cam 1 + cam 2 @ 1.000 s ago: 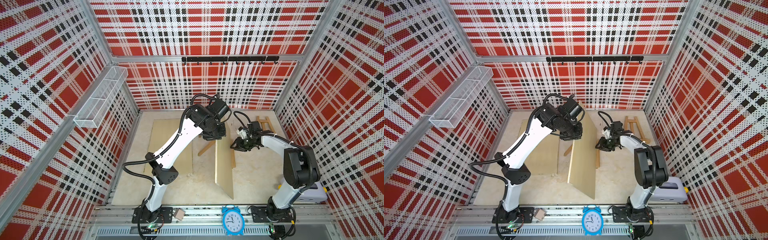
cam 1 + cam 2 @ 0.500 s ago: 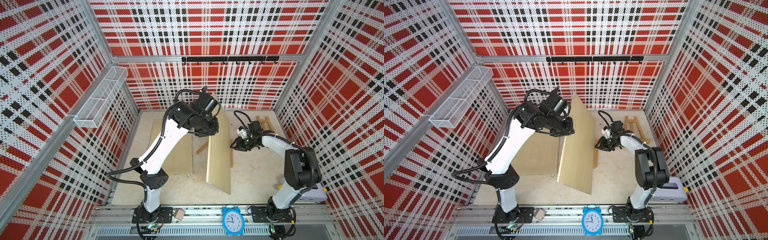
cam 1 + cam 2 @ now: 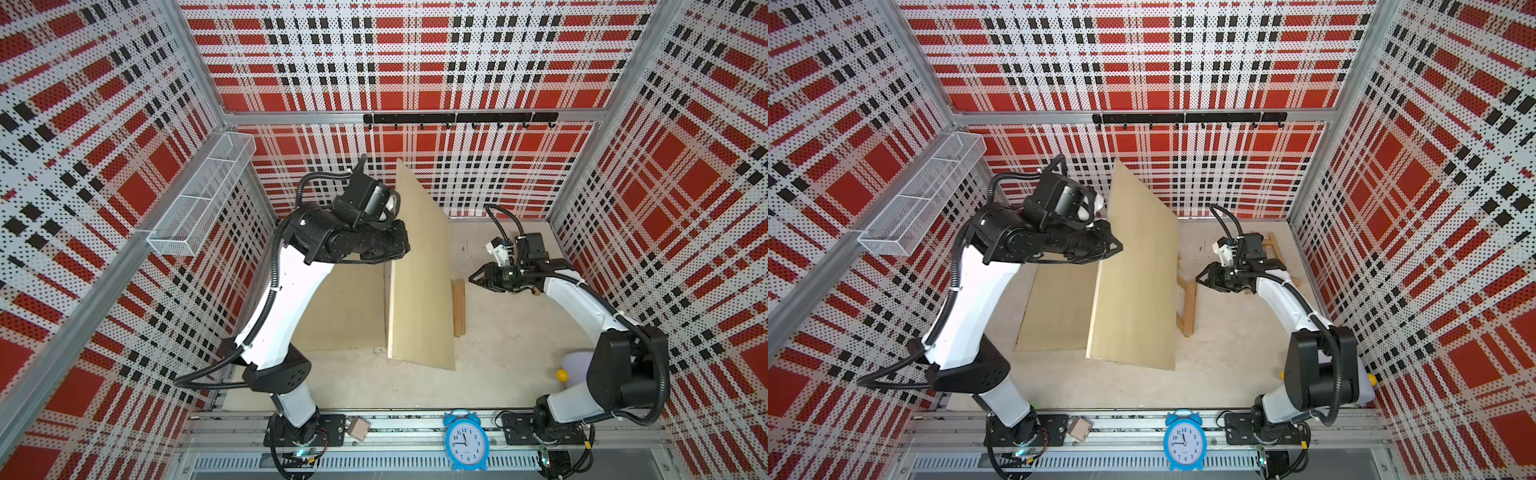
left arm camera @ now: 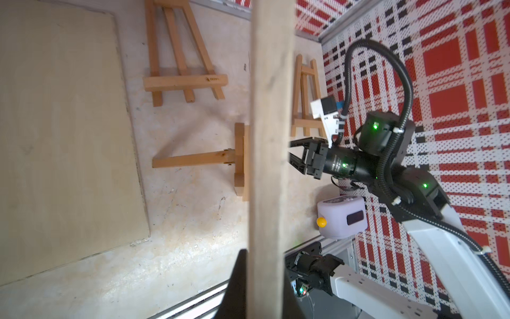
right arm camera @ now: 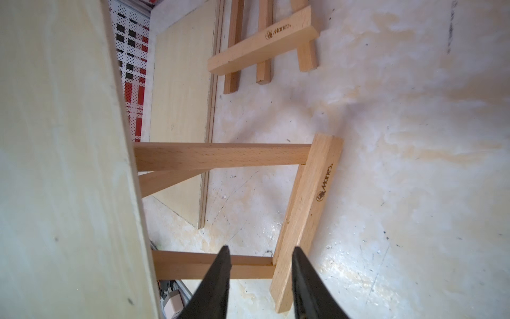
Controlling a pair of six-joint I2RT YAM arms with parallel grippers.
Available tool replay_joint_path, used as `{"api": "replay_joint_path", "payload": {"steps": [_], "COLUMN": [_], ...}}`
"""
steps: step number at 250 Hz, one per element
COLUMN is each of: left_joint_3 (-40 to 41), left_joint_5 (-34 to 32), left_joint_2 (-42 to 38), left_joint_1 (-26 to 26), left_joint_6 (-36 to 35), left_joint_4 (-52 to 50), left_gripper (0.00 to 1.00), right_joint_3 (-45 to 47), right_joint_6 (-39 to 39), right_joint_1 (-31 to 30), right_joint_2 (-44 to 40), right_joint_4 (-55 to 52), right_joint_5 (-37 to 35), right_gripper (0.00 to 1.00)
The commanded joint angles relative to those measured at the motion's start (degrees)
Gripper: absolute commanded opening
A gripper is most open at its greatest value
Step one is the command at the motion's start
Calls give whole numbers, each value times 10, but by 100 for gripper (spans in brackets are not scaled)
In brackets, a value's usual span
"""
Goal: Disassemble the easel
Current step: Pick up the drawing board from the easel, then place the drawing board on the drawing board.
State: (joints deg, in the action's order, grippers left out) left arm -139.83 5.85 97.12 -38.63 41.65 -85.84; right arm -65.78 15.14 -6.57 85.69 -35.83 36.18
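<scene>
Plywood board [image 3: 419, 291] hangs on edge, steeply tilted, in the left gripper [image 3: 1111, 247], whose fingers are pinched shut on the sheet. Whether its low edge touches the table [image 3: 519, 353] is not clear. The easel [image 3: 1188, 303] sits near the middle of the table, a little toward the right edge, just beside the raised board. The right gripper [image 5: 259, 250] hovers over the easel's ledge bar [image 5: 311, 198], fingers narrowly parted and holding nothing.

Judged from this, the step in hand is carrying the board clear and laying it down, probably by the second board [image 3: 345, 311], which lies flat toward the left edge. Doing it well means swinging the sheet away from the easel before lowering it. The low edge should go down first, and the grip should release only once the sheet lies flat. The right arm would do best to wait outside the sheet's sweep, or to steady the ledge bar.

In both top views the board covers most of the easel, and I cannot tell whether it stands or lies on its side. A larger spare easel [image 4: 179, 80] and a smaller one [image 4: 303, 91] near the far edge are cropped or partly hidden in the wrist views. The left fingers straddle the sheet's edge.
</scene>
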Motion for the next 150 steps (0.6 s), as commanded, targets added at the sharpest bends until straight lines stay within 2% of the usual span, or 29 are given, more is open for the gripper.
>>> {"api": "replay_joint_path", "payload": {"steps": [1, 70, 92, 120, 150], "left_joint_3": [-14, 17, 32, 37, 18], "left_joint_5": [-18, -28, 0, 40, 26], "left_joint_2": [-88, -177, -195, -206, -194], "left_joint_1": [28, 114, 135, 159, 185], "left_joint_6": [-9, -20, -23, -24, -33], "left_joint_4": [76, 37, 55, 78, 24], "left_gripper": [0, 0, 0, 0, 0], "right_joint_3": [-15, -21, -25, -29, -29], "right_joint_6": [5, 9, 11, 11, 10], "right_joint_1": [4, 4, 5, 4, 4], "right_joint_2": [-15, -10, -5, -5, -6], "right_joint_4": [-1, 2, 2, 2, 2], "right_joint_5": [5, 8, 12, 11, 6], "right_gripper": [39, 38, 38, 38, 38]}}
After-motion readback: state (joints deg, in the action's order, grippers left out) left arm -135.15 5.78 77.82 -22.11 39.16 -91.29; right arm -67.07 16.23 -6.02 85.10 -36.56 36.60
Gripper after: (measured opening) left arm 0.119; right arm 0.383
